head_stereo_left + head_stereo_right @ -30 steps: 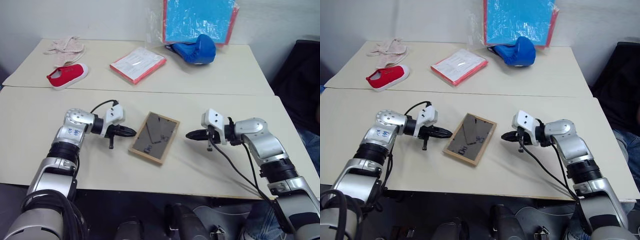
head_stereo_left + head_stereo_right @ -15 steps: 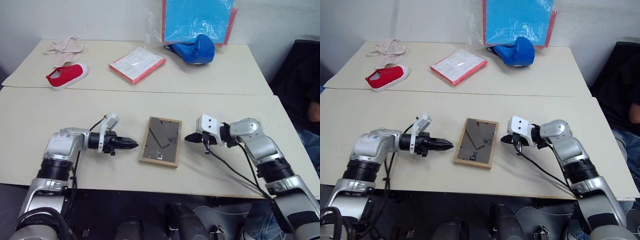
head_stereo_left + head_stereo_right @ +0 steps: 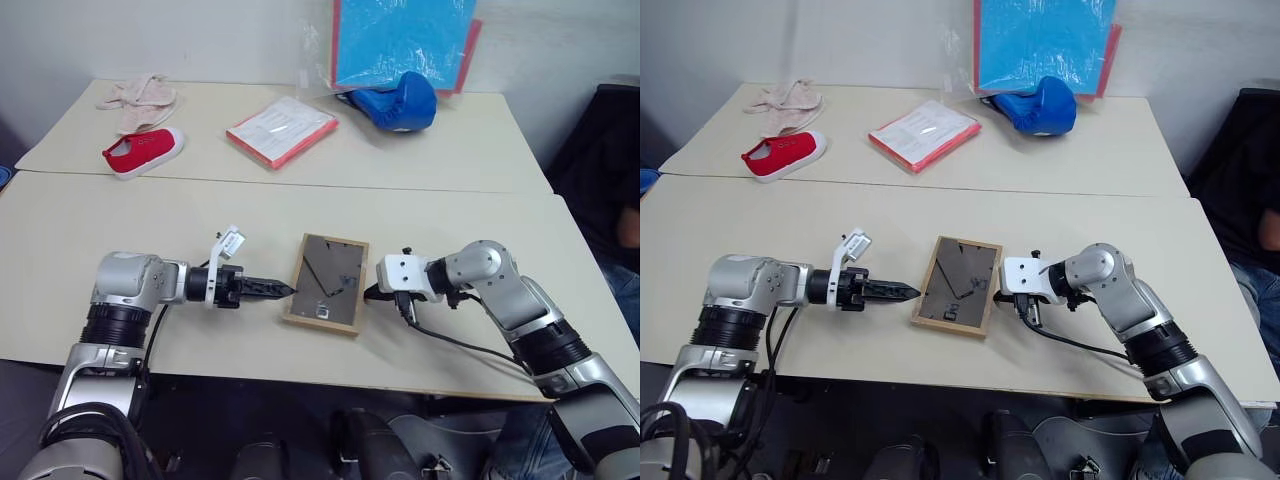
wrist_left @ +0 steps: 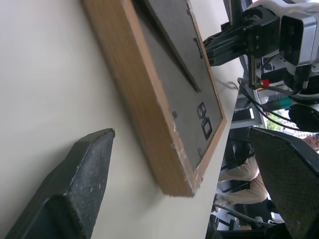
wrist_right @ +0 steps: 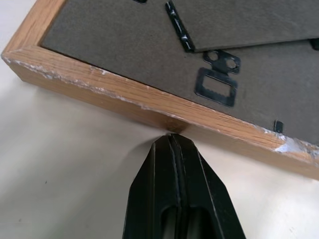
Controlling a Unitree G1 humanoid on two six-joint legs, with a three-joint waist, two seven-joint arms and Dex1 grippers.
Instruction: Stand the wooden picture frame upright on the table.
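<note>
Head view: wooden picture frame (image 3: 326, 283) lies back-up, long axis running away.

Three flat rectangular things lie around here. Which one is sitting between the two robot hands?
The wooden picture frame, lying back up on the near table. The red-edged booklet and blue folder are far behind.

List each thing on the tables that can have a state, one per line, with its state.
Picture frame: lying flat, back panel up, stand folded in.
Left gripper: open, at the frame's left edge.
Right gripper: shut, tip against the frame's right edge.
Red shoe: lying on its sole.
Booklet: closed, flat.
Blue folder: leaning against the wall.
</note>
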